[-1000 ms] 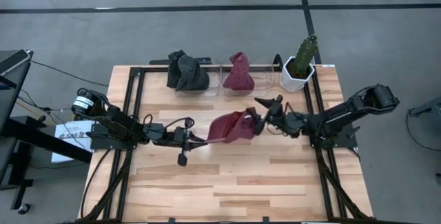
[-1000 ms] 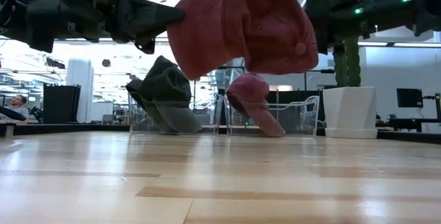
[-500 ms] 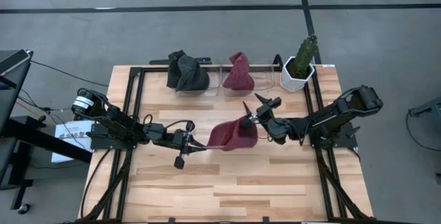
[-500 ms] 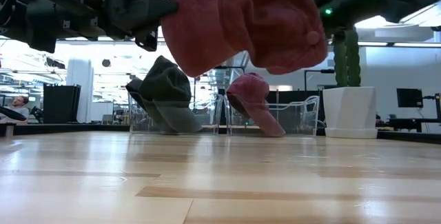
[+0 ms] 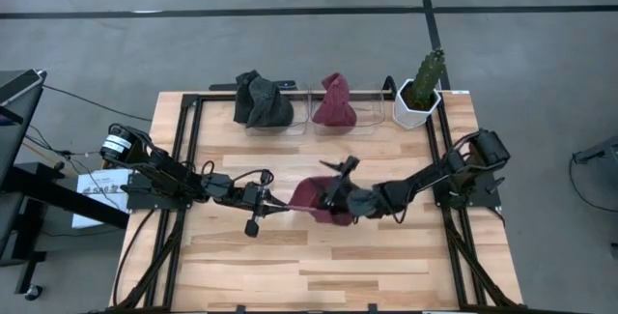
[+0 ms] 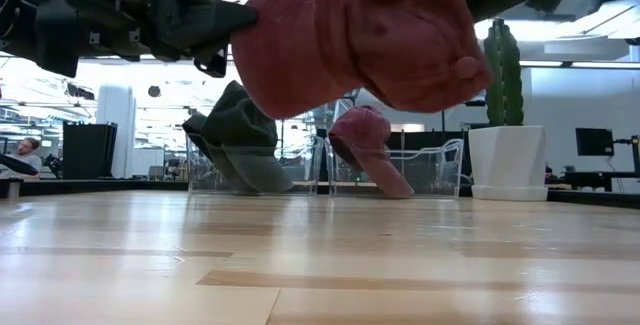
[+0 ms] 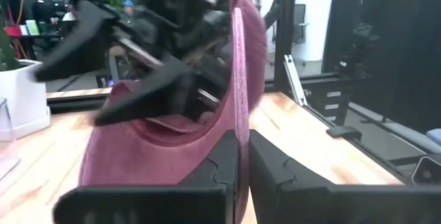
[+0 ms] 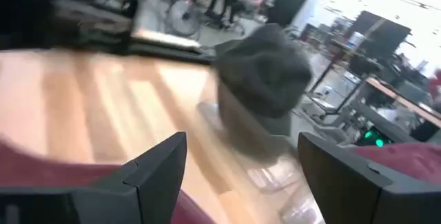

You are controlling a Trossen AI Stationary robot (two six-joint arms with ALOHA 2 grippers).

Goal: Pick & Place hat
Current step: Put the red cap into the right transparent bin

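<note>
Left hand (image 5: 280, 201): you see it clamped on the red hat's (image 5: 319, 198) edge, holding it above the worktop (image 5: 319, 266). Right hand (image 5: 333, 184): fingers spread, at the hat's crown, opposite the left hand.

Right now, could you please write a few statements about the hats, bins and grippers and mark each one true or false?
1. The red hat hangs clear above the table. True.
2. The left gripper is open and empty. False: its fingers pinch the red hat's edge.
3. The right gripper is open. True.
4. The dark hat lies flat on the tabletop's middle. False: it sits in a clear bin at the far edge.
5. A cactus stands in a white pot. True.
</note>
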